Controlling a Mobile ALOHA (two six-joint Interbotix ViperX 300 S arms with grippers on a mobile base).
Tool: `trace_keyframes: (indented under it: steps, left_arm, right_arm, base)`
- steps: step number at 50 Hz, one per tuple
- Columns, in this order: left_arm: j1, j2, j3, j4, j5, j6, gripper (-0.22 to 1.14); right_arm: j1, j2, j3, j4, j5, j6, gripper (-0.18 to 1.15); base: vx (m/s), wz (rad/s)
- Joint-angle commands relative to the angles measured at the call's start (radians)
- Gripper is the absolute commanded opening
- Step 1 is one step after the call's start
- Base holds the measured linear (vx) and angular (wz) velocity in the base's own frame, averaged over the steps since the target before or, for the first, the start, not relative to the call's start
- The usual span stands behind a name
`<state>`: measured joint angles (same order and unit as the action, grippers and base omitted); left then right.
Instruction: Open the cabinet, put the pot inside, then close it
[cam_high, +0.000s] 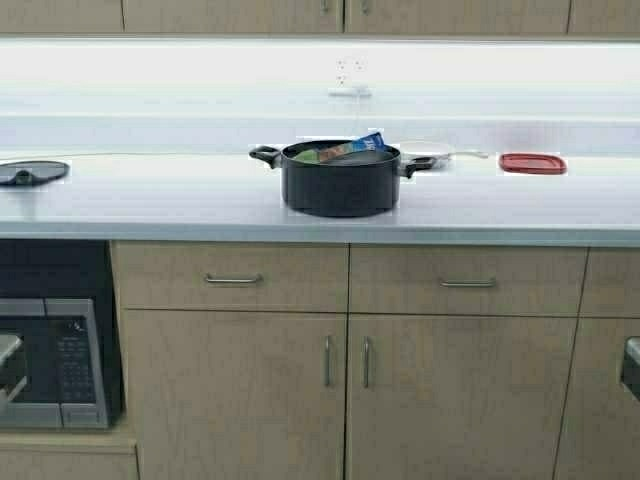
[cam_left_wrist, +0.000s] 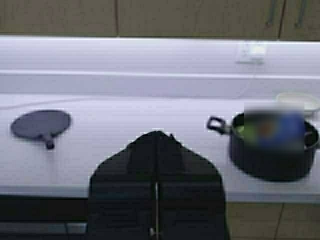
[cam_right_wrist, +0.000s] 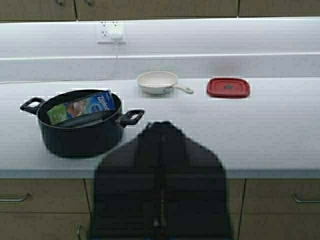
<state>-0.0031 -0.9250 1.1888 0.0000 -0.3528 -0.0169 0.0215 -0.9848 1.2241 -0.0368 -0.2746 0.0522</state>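
Note:
The black pot (cam_high: 340, 185) stands on the white counter (cam_high: 180, 200), with a blue and green box leaning inside it. Directly below, the tan two-door cabinet (cam_high: 240, 400) is closed, its slim silver handles (cam_high: 327, 360) side by side at the middle seam. My left gripper (cam_left_wrist: 157, 134) is shut and empty, held back from the counter edge, left of the pot (cam_left_wrist: 270, 150). My right gripper (cam_right_wrist: 161, 125) is also shut and empty, just right of the pot (cam_right_wrist: 80, 135) and short of its near side handle (cam_right_wrist: 132, 117). Only slivers of the arms show at the edges of the high view.
A small white frying pan (cam_right_wrist: 159, 82) and a red lid (cam_right_wrist: 228, 87) lie behind and right of the pot. A dark round lid (cam_high: 30, 172) rests at the counter's far left. Drawer fronts (cam_high: 232, 278) sit above the cabinet doors, and a microwave (cam_high: 55, 360) sits at the lower left.

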Motion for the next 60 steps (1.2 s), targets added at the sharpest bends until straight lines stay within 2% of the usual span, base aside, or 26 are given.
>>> trace_keyframes:
  steps: [1,60]
  left_arm:
    - [-0.002,0.0,-0.005,0.003,-0.008,0.002,0.02]
    - [-0.003,0.06,0.011,0.003,-0.026,0.005,0.02]
  right_arm:
    - [0.014,0.009,-0.032,-0.017,-0.003,-0.002,0.06]
    - [0.017,0.106,-0.046,-0.043,-0.006,0.005,0.06]
  base:
    - [0.22,-0.06]
    - [0.28,-0.02]
